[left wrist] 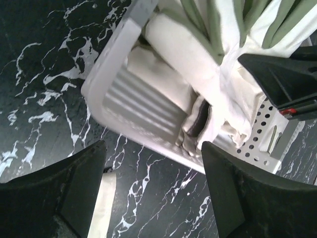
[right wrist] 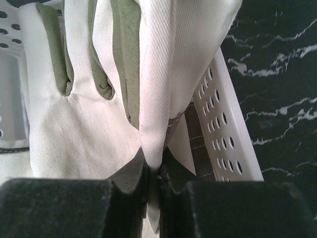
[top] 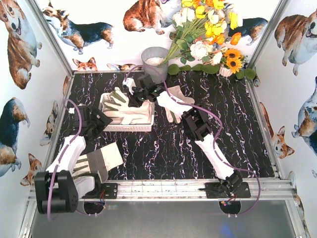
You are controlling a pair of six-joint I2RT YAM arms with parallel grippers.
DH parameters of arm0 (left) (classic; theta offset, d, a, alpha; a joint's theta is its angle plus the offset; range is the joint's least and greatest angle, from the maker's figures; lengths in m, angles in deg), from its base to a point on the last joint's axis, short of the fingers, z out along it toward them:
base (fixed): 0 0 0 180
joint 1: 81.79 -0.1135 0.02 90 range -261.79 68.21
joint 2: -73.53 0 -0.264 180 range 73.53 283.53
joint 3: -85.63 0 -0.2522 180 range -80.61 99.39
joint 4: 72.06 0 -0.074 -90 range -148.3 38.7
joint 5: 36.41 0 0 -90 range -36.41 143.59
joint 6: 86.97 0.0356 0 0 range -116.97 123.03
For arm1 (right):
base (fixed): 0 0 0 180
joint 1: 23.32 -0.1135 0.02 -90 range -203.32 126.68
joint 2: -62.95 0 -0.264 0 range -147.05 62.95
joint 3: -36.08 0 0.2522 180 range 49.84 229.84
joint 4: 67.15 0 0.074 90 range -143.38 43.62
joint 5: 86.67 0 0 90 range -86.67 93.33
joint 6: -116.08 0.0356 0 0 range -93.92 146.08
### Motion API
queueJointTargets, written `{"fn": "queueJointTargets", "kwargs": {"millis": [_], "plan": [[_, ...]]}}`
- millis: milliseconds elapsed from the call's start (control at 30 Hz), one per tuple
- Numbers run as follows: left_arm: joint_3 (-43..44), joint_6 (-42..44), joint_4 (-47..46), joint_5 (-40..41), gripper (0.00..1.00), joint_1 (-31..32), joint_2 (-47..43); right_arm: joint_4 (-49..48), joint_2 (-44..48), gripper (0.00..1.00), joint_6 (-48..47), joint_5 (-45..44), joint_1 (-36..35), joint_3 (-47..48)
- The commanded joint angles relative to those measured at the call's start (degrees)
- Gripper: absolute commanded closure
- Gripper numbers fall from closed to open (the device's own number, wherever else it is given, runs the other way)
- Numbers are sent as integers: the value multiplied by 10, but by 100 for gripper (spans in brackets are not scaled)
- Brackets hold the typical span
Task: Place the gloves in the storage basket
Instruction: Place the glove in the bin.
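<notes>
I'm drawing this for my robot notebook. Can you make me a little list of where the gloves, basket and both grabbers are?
basket: white, on the dark table, with gloves inside
right gripper: shut on a glove over the basket
left gripper: open, empty, beside the basket
gloves left out: one by the left arm's base, one under the right arm

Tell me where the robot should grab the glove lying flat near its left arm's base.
I'd pinch the wide cream cuff of that glove, coming straight down with the left pincer. It lies flat, its cuff end pokes out clear, and the arm partly covers its fingers.
</notes>
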Motion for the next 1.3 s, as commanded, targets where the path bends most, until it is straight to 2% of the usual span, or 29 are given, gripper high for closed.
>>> {"fn": "queueJointTargets", "kwargs": {"millis": [0, 133, 300, 467, 800, 1000, 1267], "plan": [[3, 32, -73, -23, 31, -10, 27, 28, 61, 100, 14, -33, -4, -47], [10, 45, -100, -35, 38, -12, 61, 10, 110, 100, 38, -56, -6, -118], [12, 53, -124, -45, 53, -12, 87, 17, 152, 100, 60, -80, -9, -169], [8, 69, -151, -69, 58, -12, 110, 41, 175, 100, 75, -94, -12, -193], [42, 142, -156, -101, 61, -12, 161, 98, 148, 100, 85, -110, -18, -157], [49, 145, -167, -116, 61, -12, 185, 126, 137, 100, 95, -131, -26, -139], [66, 163, -134, -90, 53, -12, 175, 108, 185, 65, 112, -178, -27, -140]]}}
